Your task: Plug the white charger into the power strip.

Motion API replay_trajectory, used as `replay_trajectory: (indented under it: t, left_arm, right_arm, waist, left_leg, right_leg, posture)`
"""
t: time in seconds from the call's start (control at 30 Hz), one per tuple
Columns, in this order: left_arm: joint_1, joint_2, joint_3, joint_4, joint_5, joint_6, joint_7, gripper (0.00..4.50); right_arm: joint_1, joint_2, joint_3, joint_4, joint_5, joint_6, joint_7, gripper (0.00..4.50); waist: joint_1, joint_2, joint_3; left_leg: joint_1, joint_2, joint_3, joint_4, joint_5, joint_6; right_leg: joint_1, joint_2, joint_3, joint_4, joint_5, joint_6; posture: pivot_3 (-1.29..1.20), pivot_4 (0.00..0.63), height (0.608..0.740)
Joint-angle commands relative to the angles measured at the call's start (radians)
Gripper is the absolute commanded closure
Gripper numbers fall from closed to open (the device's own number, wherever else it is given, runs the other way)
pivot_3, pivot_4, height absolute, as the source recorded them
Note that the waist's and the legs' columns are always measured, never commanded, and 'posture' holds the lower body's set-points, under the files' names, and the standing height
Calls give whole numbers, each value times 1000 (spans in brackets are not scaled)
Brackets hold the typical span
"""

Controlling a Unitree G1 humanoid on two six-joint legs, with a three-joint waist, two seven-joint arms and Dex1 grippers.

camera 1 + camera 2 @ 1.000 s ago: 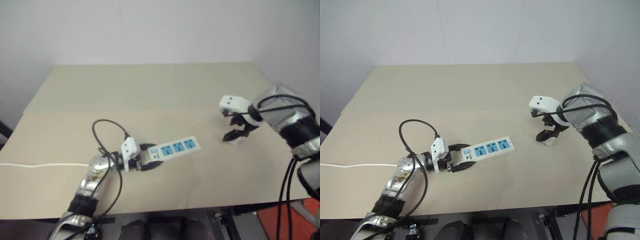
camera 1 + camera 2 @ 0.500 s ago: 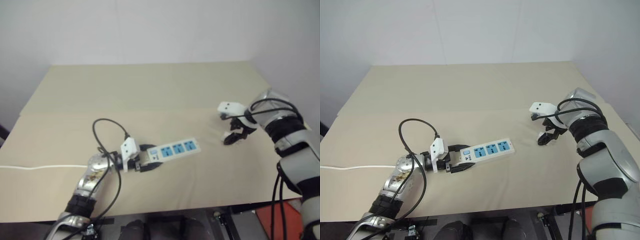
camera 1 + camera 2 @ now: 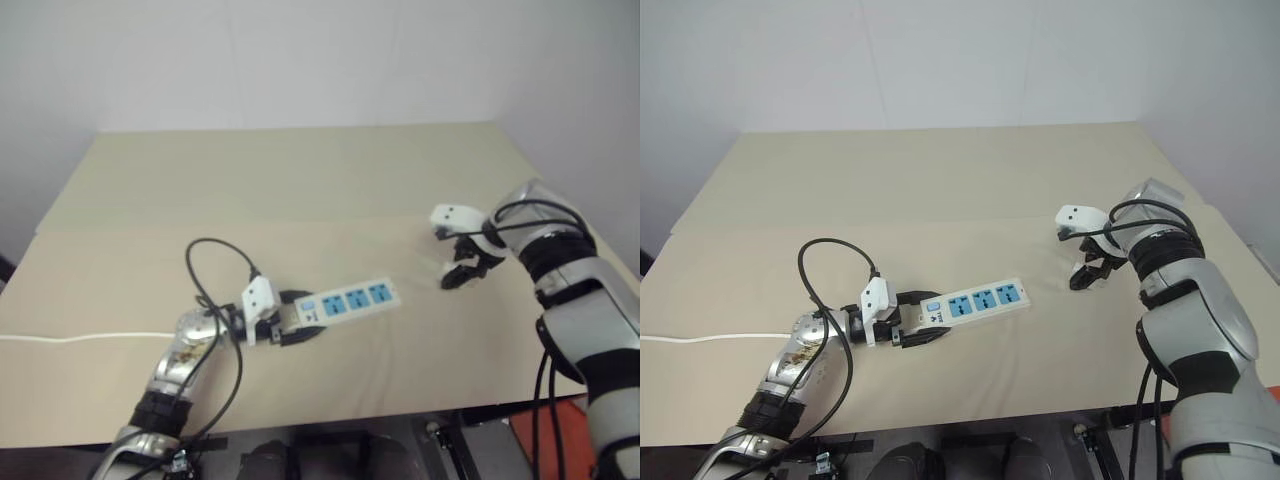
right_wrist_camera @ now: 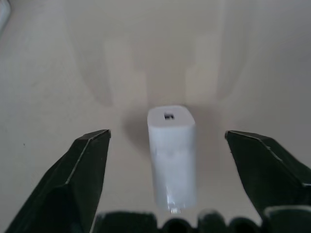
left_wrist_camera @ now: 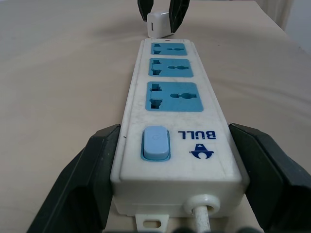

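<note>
Left tool [image 3: 915, 325] clamps the power strip [image 3: 975, 301] on the desk [image 3: 940, 180]. Right tool [image 4: 167, 145] stands apart around the white charger [image 4: 171, 155]

One power strip [image 5: 177, 126] with three blue sockets, one white charger [image 4: 171, 153], two grippers, one table [image 3: 940, 180]

I see a beige counter [image 3: 940, 180] whose top is in two parts: a seam runs across it from the left edge to the right edge, and the far part narrows toward its far corners. Behind it stands a plain pale wall [image 3: 940, 60], evenly lit. Below the near edge the floor [image 3: 970, 450] is dark, with something red [image 3: 545, 435] past the near right corner.
</note>
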Motion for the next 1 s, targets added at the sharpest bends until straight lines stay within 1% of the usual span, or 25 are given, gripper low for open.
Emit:
replay_trajectory:
  t: [0.03,0.23,0.33,0.47,0.53,0.6,0.63,0.73,0.83,0.9,0.97,1.0]
  left_arm:
    - [20,3,-35,-13,23,9,-5,1254]
    - [27,7,-35,-23,22,18,-2,1254]
    - [30,10,-35,-28,23,20,1,1254]
    - [33,30,-34,-44,14,34,-21,1254]
    - [31,46,-31,-48,7,35,-38,1254]
    - [26,61,-30,-48,-1,36,-57,1254]
    - [23,67,-30,-45,-2,28,-67,1254]
    - [16,83,-33,-35,-2,-1,-93,1254]
    - [7,91,-35,-17,-3,-16,-108,1254]
    - [3,94,-36,-5,-2,-38,-122,1254]
    - [4,97,-37,4,-9,-58,-144,1254]
    - [6,98,-37,6,-13,-67,-154,1254]
  right_arm:
    - [-44,4,-38,22,-19,-23,-12,1282]
    - [-49,23,-47,66,-46,-40,-22,3381]
    - [-55,28,-50,76,-59,-38,-17,3404]
    - [-57,11,-57,10,-64,-20,36,3404]
    - [-49,-13,-88,-99,-38,35,77,3404]
    - [-32,-36,-150,-241,16,132,114,3404]
    - [-4,-50,-200,-335,60,170,121,3404]
    - [124,-62,-433,-635,262,330,114,3404]
    - [332,-38,-655,-897,501,348,134,3404]
    - [466,31,-769,-1041,642,348,99,3404]
    - [569,107,-820,-1133,758,368,61,3404]
    - [611,145,-828,-1163,792,362,37,3404]
  waist:
    - [0,0,0]
    - [-1,0,0]
    - [-2,1,0]
    - [-4,1,0]
    - [-7,3,1]
    - [-7,5,2]
    - [-7,5,2]
    - [0,5,2]
    - [11,4,1]
    - [13,4,1]
    - [12,4,1]
    - [10,4,1]
  left_leg:
    - [0,0,0,0,0,0]
    - [0,0,0,0,0,0]
    - [0,0,0,0,0,0]
    - [0,1,0,-1,0,0]
    - [0,1,0,-1,0,0]
    - [0,2,0,-1,0,-1]
    - [0,2,0,-1,1,-1]
    - [0,4,-1,-2,0,-2]
    - [0,4,-3,-2,0,-3]
    - [0,3,-3,-1,0,-2]
    - [0,3,-3,-1,0,-2]
    - [1,4,-3,-1,0,-2]
  right_leg:
    - [0,0,0,0,0,0]
    - [0,0,0,0,0,0]
    - [0,0,0,0,0,0]
    - [0,1,0,0,0,0]
    - [0,1,0,0,0,0]
    - [-1,2,1,0,0,-1]
    - [-2,2,1,0,0,-1]
    - [-1,3,-1,0,-1,-3]
    - [0,3,-3,-1,-1,-3]
    - [1,3,-3,-1,-1,-3]
    - [0,3,-2,0,-1,-4]
    - [1,3,-2,0,0,-4]
  posture:
    - [0,150,740]
    - [0,150,740]
    - [0,150,740]
    - [0,150,740]
    - [0,150,740]
    - [0,150,740]
    - [0,150,740]
    - [0,150,740]
    - [0,150,740]
    - [0,150,740]
    - [0,150,740]
    - [0,150,740]
